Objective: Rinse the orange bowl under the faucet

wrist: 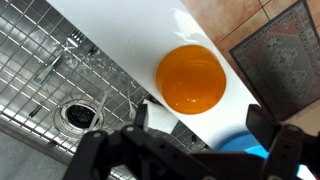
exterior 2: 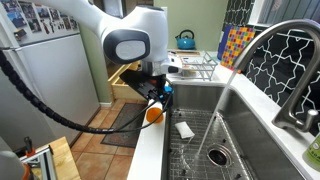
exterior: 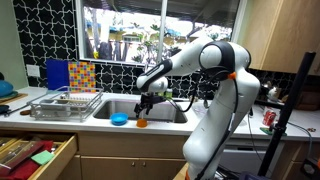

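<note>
Hovered just above the orange bowl (wrist: 190,78) with the gripper (wrist: 200,112) spread wide and holding nothing, fingers standing off to either side of the rim in the wrist view. Found the bowl resting, apparently mouth up, on the narrow white strip of counter (wrist: 130,40) along the front of the sink (wrist: 40,60), with floor tiles beyond the outer edge. Saw the same in both exterior views: bowl (exterior: 142,123) (exterior 2: 153,114) on the front ledge, gripper (exterior: 147,103) (exterior 2: 158,95) directly over it, not touching. Noted a blue bowl (wrist: 245,148) just beside the orange one, partly hidden under a finger.

Judged the step in hand to be the grasp, with nothing of the rinse yet done. Seemed best to drop straight down, centred on the bowl, and close only once both fingers sat below the rim line, since shallow smooth plastic would likely squirt out of a high or lopsided pinch. Called for care on two sides: a nudge outward could tip the bowl off the ledge to the floor, and a finger drifting sideways could catch the blue bowl. Then needed a clean lift before any travel, carrying across the wire grid toward the faucet (exterior 2: 258,38), well apart from the bowl. Could see that water ran from the spout
</note>
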Tool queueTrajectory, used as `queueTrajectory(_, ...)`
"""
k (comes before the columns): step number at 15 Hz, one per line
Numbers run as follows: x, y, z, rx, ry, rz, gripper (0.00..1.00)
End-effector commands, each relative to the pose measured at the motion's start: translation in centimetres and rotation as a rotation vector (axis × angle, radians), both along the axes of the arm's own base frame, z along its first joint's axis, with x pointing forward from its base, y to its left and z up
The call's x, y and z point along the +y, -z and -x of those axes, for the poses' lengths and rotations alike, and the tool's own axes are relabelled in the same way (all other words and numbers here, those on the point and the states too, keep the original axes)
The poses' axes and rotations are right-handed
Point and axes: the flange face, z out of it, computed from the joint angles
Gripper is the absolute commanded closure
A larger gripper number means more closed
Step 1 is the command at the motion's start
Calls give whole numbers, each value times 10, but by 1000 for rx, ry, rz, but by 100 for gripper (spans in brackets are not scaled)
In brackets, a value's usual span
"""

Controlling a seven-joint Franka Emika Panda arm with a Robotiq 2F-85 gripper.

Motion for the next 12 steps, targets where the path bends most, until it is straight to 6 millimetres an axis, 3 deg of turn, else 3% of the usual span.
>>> queueTrajectory(1,-7,-42,11,-17,-4,-40,1)
queueTrajectory(7,-10,-113,1,-27,355,-44,0)
queueTrajectory(10,-8,-129,-10,15,511,-49,0)
queueTrajectory(11,-7,-124,-3,-26,424,-64,0)
queueTrajectory(12,-5,-129,-5,-17,459,-65,0)
